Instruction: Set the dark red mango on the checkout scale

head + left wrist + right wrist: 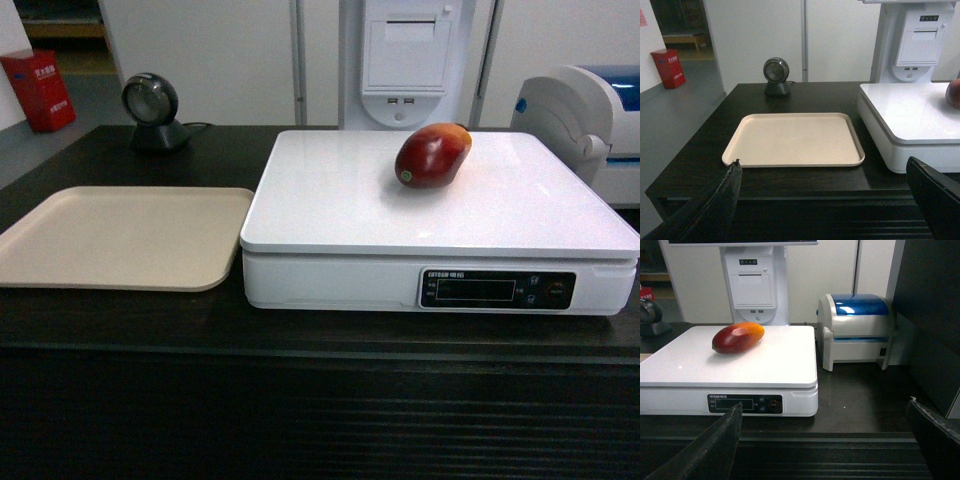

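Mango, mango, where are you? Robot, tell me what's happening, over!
Both tools open, holding nothing, back from the counter. Dark red mango lying on the scale, far side. Nothing in the way.

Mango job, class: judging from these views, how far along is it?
Done: the dark red mango lies on the white scale on the black checkout counter. In hand: nothing; both pincers are open and empty, back from the counter. Left: nothing visible.
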